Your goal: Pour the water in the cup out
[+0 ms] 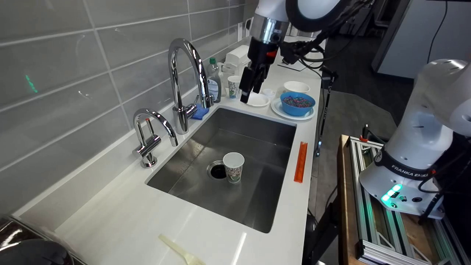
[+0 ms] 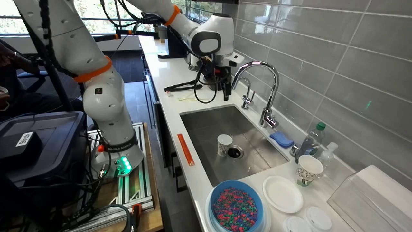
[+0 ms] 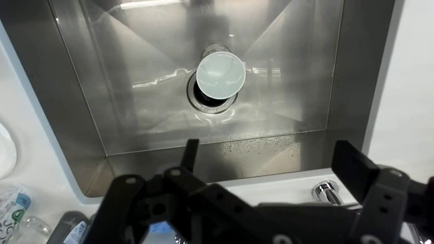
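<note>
1. We are finding the cup (image 1: 233, 168) standing upright on the floor of the sink (image 1: 206, 193), just beside the drain (image 1: 218, 171); we are not managing to tell whether its base is touching the drain's ring.
2. We are observing the tool (image 3: 266, 150) hanging well above the cup and apart from it, its jaws standing spread wide.
3. In the wrist view we are seeing the cup's round rim showing beyond the fingertips (image 3: 190, 154), toward one side of the gap between them, with glints playing on the cup's pale inside.
4. Drain aside, we are noting bare steel surrounding the cup, the sink's walls lying apart from it on every side.
5. In an exterior view we are marking the tall faucet (image 2: 266, 117) arching right beside the tool; we are not managing to judge the true gap. It and the small faucet (image 1: 149, 145) are curving toward the sink from one edge.
6. On the tabletop (image 1: 147, 217) we are recording an orange strip (image 1: 301, 162) lying along the opposite edge and a blue bowl (image 1: 297, 111) sitting beyond one end.
</note>
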Available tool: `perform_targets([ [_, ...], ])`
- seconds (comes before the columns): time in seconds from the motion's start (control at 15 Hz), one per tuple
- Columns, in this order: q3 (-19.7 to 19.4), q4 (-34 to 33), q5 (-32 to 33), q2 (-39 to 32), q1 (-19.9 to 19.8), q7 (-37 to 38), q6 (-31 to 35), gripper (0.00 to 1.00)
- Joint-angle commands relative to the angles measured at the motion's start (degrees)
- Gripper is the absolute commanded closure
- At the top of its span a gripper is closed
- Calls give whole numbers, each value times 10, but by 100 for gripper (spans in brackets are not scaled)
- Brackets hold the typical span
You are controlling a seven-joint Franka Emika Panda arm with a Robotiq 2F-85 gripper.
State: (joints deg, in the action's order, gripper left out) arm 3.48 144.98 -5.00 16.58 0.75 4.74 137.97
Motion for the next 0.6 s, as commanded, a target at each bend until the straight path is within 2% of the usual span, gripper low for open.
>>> perform_targets([
  [0.0,-5,0,2,-11,4,1,4,0],
  [0.33,-5,-2,2,-23,4,1,9,0],
  [0.4,-7,-7,-1,-53,2,5,7,0],
  [0.53,-16,-3,-13,-89,-1,0,44,0],
])
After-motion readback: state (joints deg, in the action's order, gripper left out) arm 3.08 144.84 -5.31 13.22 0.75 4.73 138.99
